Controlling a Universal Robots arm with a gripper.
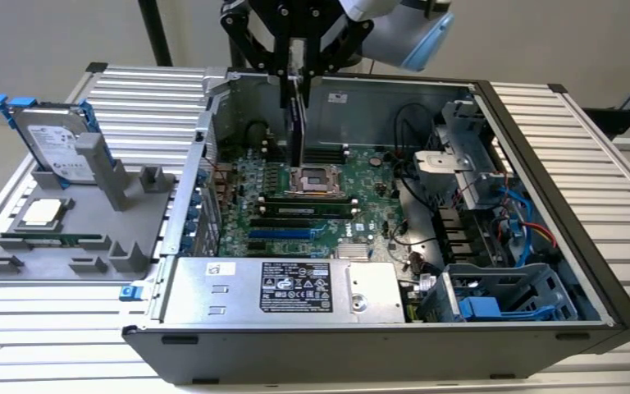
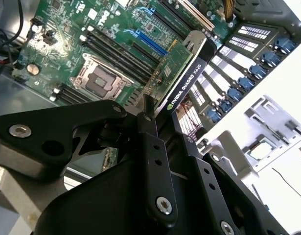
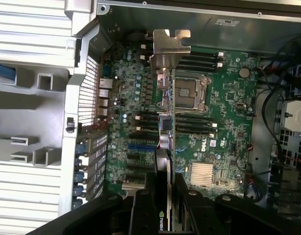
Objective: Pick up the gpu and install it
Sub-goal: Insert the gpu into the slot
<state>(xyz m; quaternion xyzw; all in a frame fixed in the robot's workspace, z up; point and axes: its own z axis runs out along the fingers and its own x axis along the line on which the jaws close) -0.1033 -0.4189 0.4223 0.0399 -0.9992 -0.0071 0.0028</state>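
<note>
The gpu (image 1: 296,123) hangs edge-on over the open computer case (image 1: 577,246), above the green motherboard (image 1: 326,209) near the processor socket (image 1: 317,178). My gripper (image 1: 296,80) is shut on its upper edge. In the second wrist view the gpu (image 2: 182,73) shows its green board and black cooler edge, clamped by my gripper (image 2: 162,117). In the first wrist view the gpu (image 3: 165,122) points away from my gripper (image 3: 166,196), with its silver bracket (image 3: 170,49) at the far end. Blue and black expansion slots (image 1: 282,234) lie on the board below.
A grey fixture (image 1: 63,238) on the exterior view's left holds a hard drive with blue rails (image 1: 50,139), a processor (image 1: 43,212) and a memory stick (image 1: 52,240). The power supply (image 1: 282,287), a drive cage (image 1: 490,295) and cables (image 1: 512,222) fill the case's front and right.
</note>
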